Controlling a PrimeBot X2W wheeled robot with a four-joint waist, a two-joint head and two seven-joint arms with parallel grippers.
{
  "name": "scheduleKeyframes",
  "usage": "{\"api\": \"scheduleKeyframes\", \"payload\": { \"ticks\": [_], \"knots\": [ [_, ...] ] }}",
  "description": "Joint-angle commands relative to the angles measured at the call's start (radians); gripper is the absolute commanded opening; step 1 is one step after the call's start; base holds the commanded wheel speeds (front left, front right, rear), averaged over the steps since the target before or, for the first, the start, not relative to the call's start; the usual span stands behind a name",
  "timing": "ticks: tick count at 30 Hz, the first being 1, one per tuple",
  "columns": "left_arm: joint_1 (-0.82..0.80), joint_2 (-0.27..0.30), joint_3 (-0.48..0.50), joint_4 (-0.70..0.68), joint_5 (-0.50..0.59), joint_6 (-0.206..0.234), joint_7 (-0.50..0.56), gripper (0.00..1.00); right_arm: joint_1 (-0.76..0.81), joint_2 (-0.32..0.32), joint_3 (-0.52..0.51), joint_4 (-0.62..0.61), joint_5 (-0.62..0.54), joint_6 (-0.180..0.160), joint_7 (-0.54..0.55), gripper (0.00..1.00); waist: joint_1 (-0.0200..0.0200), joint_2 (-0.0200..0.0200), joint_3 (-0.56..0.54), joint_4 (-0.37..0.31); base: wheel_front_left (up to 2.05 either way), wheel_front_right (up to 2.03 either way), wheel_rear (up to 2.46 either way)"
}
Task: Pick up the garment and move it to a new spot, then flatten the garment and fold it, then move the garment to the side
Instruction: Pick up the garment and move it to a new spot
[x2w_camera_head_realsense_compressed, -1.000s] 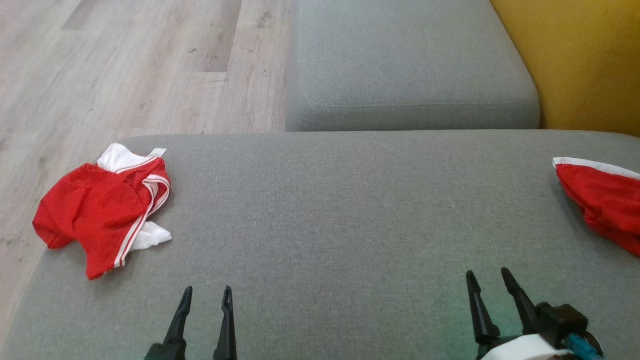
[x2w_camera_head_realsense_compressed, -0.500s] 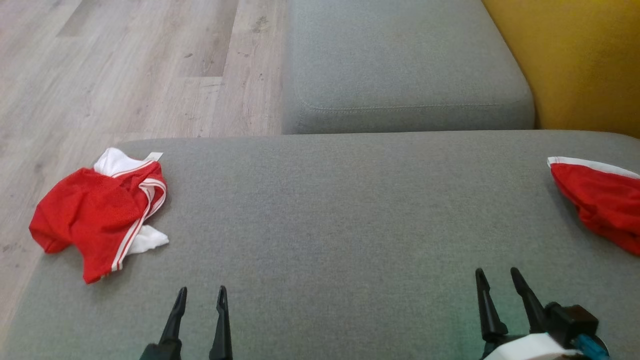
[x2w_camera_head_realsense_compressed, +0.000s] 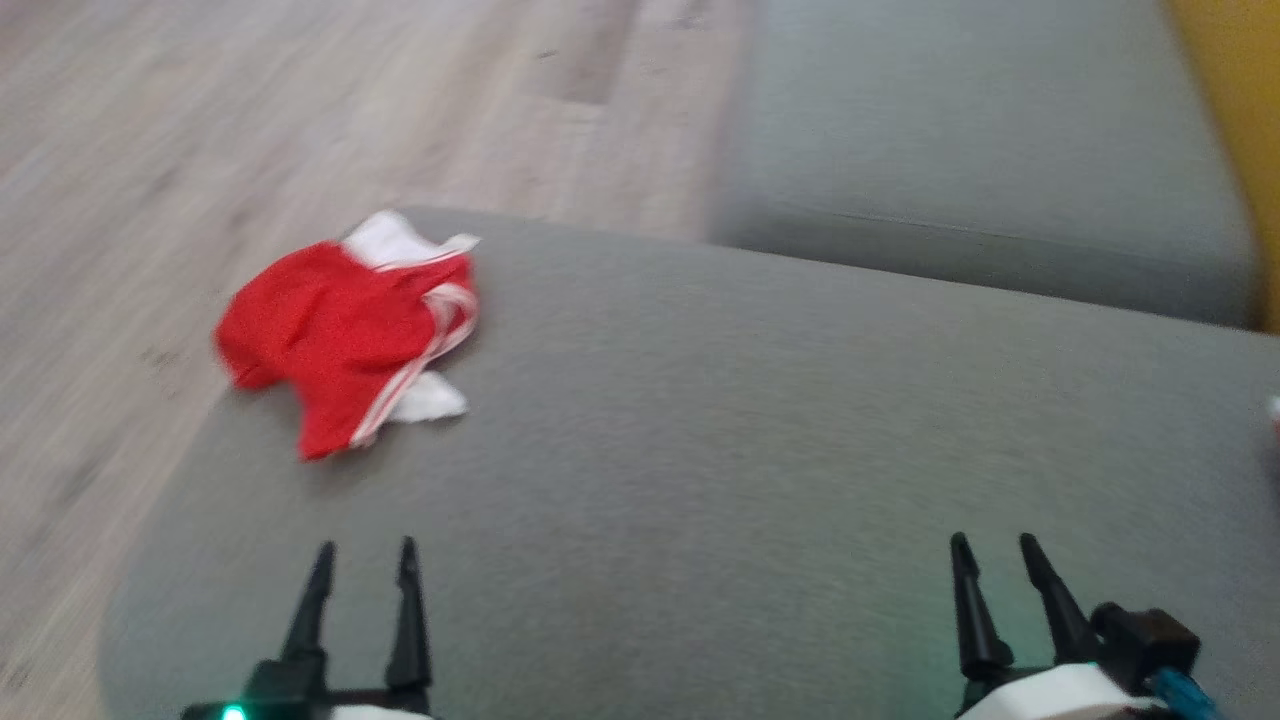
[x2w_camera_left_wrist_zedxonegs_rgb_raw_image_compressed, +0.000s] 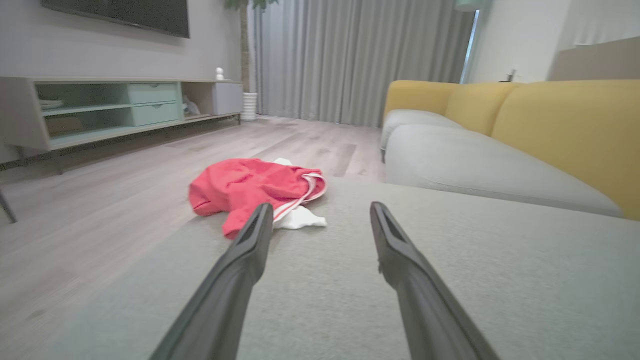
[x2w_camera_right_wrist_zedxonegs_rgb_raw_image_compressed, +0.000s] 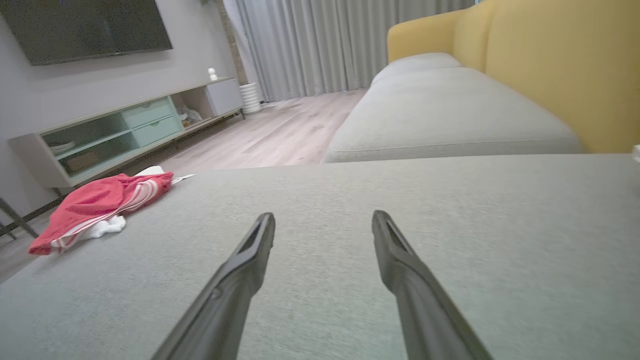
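A crumpled red garment (x2w_camera_head_realsense_compressed: 335, 335) with white stripes and white lining lies at the far left corner of the grey cushion (x2w_camera_head_realsense_compressed: 750, 420), partly over its edge. It also lies ahead in the left wrist view as the garment (x2w_camera_left_wrist_zedxonegs_rgb_raw_image_compressed: 245, 187) and far left in the right wrist view as the garment (x2w_camera_right_wrist_zedxonegs_rgb_raw_image_compressed: 95, 205). My left gripper (x2w_camera_head_realsense_compressed: 365, 555) hovers open near the cushion's front edge, well short of the garment. My right gripper (x2w_camera_head_realsense_compressed: 990, 550) stands open at the lower right, nothing between its fingers.
A second grey seat cushion (x2w_camera_head_realsense_compressed: 980, 160) lies beyond, with a yellow sofa back (x2w_camera_head_realsense_compressed: 1235, 110) at the right. Wooden floor (x2w_camera_head_realsense_compressed: 200, 130) runs to the left. A TV console (x2w_camera_left_wrist_zedxonegs_rgb_raw_image_compressed: 115, 107) and curtains (x2w_camera_left_wrist_zedxonegs_rgb_raw_image_compressed: 360, 55) stand across the room.
The head camera has swung left, blurring the picture; the garment now sits nearer the middle and the red cloth at the right edge has slipped almost out of frame. Both grippers stay open.
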Motion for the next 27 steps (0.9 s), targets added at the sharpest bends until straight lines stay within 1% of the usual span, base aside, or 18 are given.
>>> {"api": "scheduleKeyframes", "payload": {
  "ticks": [1,4,9,12,14,18,20,22,24,26,27],
  "knots": [
    [-0.054,-0.002,0.055,-0.042,0.006,0.002,-0.005,1.00,-0.061,-0.006,0.039,-0.033,0.007,0.007,-0.012,1.00,0.0000,-0.0001,0.029,0.111,0.00,0.00,0.00],
    [-0.052,-0.002,0.096,-0.060,-0.001,0.011,-0.005,1.00,-0.089,-0.006,0.049,-0.029,-0.001,0.007,-0.012,1.00,0.0000,-0.0001,0.052,0.169,0.00,0.00,0.00],
    [-0.053,-0.002,0.169,-0.100,-0.007,0.025,-0.005,1.00,-0.135,-0.006,0.030,-0.024,-0.028,0.007,-0.012,1.00,0.0000,-0.0001,0.098,0.209,0.00,0.00,0.00],
    [-0.074,-0.002,0.194,-0.118,0.014,0.013,-0.005,1.00,-0.140,-0.006,0.004,-0.026,-0.051,0.007,-0.012,1.00,0.0000,-0.0001,0.130,0.227,0.00,0.00,0.00],
    [-0.107,0.000,0.210,-0.122,0.023,-0.002,-0.005,1.00,-0.147,-0.013,-0.012,-0.027,-0.067,0.007,-0.012,1.00,0.0000,-0.0001,0.166,0.227,0.00,0.00,0.00],
    [-0.254,0.012,0.239,-0.109,0.026,-0.047,-0.005,1.00,-0.212,-0.067,-0.020,-0.040,-0.100,0.007,-0.012,1.00,0.0000,-0.0001,0.311,0.198,0.00,0.00,0.00],
    [-0.349,0.026,0.236,-0.048,0.021,-0.085,-0.005,1.00,-0.250,-0.098,-0.021,-0.045,-0.109,0.007,-0.012,1.00,0.0000,-0.0001,0.373,0.183,0.00,0.00,0.00],
    [-0.456,0.046,0.233,0.043,0.012,-0.118,-0.005,1.00,-0.281,-0.126,-0.020,-0.049,-0.118,0.007,-0.012,1.00,0.0000,-0.0001,0.424,0.166,0.00,0.00,0.00],
    [-0.563,0.070,0.224,0.154,0.008,-0.137,-0.004,1.00,-0.307,-0.150,-0.013,-0.050,-0.127,0.007,-0.012,1.00,0.0000,-0.0001,0.464,0.146,0.00,0.00,0.00],
    [-0.665,0.090,0.215,0.272,-0.004,-0.153,0.021,1.00,-0.332,-0.172,0.001,-0.052,-0.135,0.007,-0.012,1.00,0.0000,-0.0001,0.498,0.122,0.00,0.00,0.00],
    [-0.665,0.090,0.215,0.272,-0.004,-0.153,0.021,1.00,-0.332,-0.172,0.001,-0.052,-0.135,0.007,-0.012,1.00,0.0000,-0.0001,0.498,0.122,0.00,0.00,0.00]
  ]
}}
